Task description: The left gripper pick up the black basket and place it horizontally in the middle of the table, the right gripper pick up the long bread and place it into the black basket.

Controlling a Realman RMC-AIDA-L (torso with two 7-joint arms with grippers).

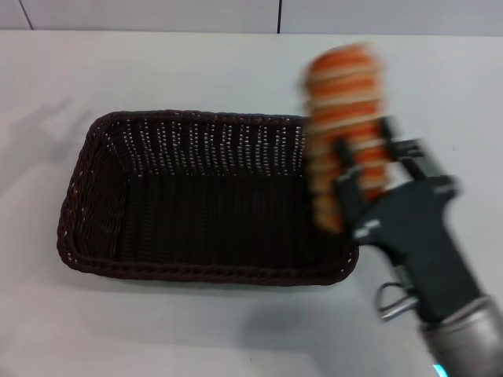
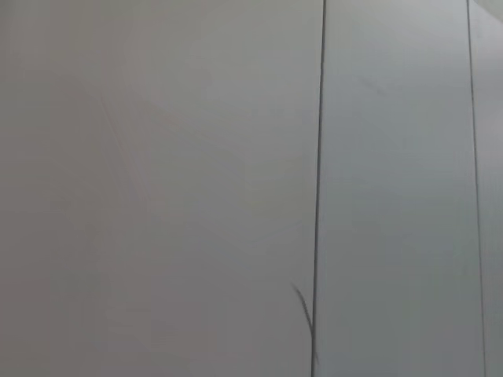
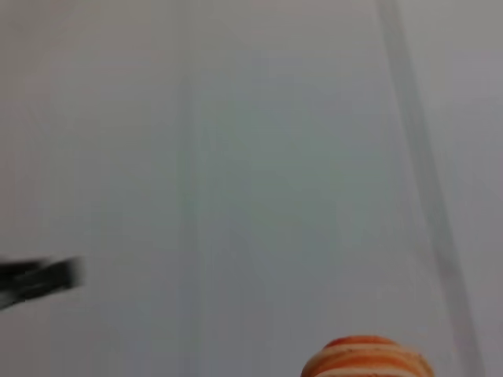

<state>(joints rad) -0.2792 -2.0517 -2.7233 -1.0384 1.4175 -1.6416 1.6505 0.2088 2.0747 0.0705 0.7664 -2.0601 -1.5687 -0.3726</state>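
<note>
Right gripper (image 1: 363, 169) clenched on the long bread (image 1: 346, 129) at its lower half — likely light, squashy — black basket (image 1: 204, 196) just beside.

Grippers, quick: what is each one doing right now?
Left gripper: not in view.
Right gripper: jaws shut on the long bread, by the black basket's right end.

- Evenly and softly lit; no glare on the table (image 1: 196, 71).
- Faint soft shadows at far left and below the black basket (image 1: 204, 196).
- Motion-blurred: the long bread (image 1: 346, 133) and the right gripper (image 1: 366, 162).
- Right wrist view smeared except for the bread's tip.
</note>
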